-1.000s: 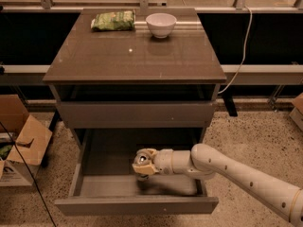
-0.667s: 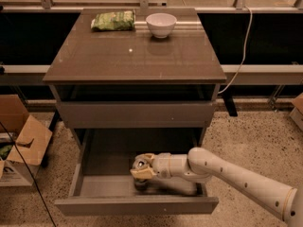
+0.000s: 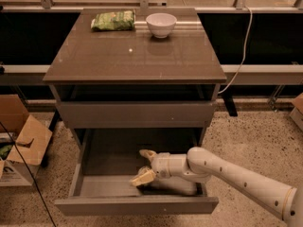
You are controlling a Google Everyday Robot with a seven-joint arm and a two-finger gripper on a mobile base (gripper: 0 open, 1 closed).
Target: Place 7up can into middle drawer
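Note:
The middle drawer (image 3: pixel 136 205) of the grey-brown cabinet is pulled out, with its dark inside showing. My gripper (image 3: pixel 144 166) reaches into it from the right, low over the drawer floor near the middle. Its two pale fingers (image 3: pixel 142 178) are spread apart, with only dark space between them. I cannot make out the 7up can in this view; it is not between the fingers.
The shut upper drawer front (image 3: pixel 137 115) sits just above the arm. A green snack bag (image 3: pixel 113 21) and a white bowl (image 3: pixel 161 24) are on the cabinet top. Cardboard boxes (image 3: pixel 21 143) stand on the floor at left. A cable (image 3: pixel 244 41) hangs at right.
The gripper held the can inside the drawer and sank lower. Now its fingers have opened and the can no longer shows between them.

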